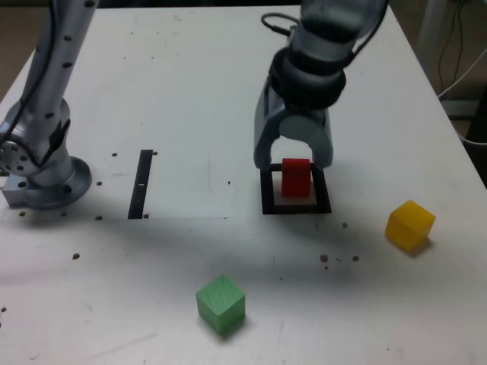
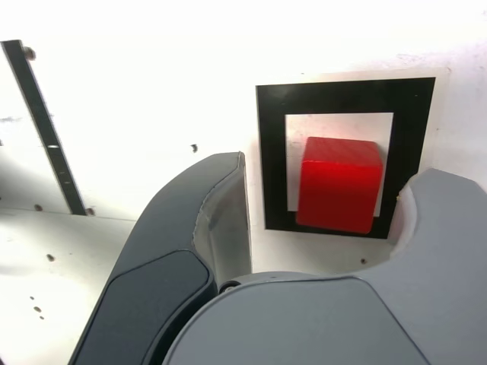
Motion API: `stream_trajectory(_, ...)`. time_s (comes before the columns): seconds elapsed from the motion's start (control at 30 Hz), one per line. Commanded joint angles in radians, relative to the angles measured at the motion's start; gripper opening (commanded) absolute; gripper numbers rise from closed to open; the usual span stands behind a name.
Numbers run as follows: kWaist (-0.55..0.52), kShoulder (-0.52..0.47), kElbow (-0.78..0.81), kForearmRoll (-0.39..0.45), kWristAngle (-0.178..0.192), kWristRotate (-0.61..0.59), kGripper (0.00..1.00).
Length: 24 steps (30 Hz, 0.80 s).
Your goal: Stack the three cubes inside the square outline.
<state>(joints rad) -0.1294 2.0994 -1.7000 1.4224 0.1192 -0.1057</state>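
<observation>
This looks like a lab or test bench. A jointed robot arm (image 1: 304, 68) reaches over a white table (image 1: 190, 99). Below the end effector (image 1: 294, 161) lies a thick black square outline (image 1: 268, 199) with a red cube (image 1: 296, 179) inside; a straight black strip (image 1: 141, 184) lies well off to one side of it. Loose cables (image 1: 459, 46) hang beyond the table's edge, and small dark marks dot the white surface.

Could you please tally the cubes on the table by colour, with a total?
Red cubes: 1, inside the square outline
Yellow cubes: 1, outside the outline
Green cubes: 1, outside the outline
Total: 3 cubes
</observation>
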Motion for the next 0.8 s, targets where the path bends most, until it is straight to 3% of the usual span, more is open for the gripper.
stream_trajectory(0.0,0.002,-0.034,-0.004,0.022,0.007,0.001,1.0)
stream_trajectory(0.2,0.0,-0.085,-0.028,0.044,0.032,0.058,1.0)
stream_trajectory(0.47,-0.03,-0.085,-0.178,0.091,0.098,0.264,1.0)
stream_trajectory(0.77,-0.124,0.024,-0.442,0.148,0.114,0.503,1.0)
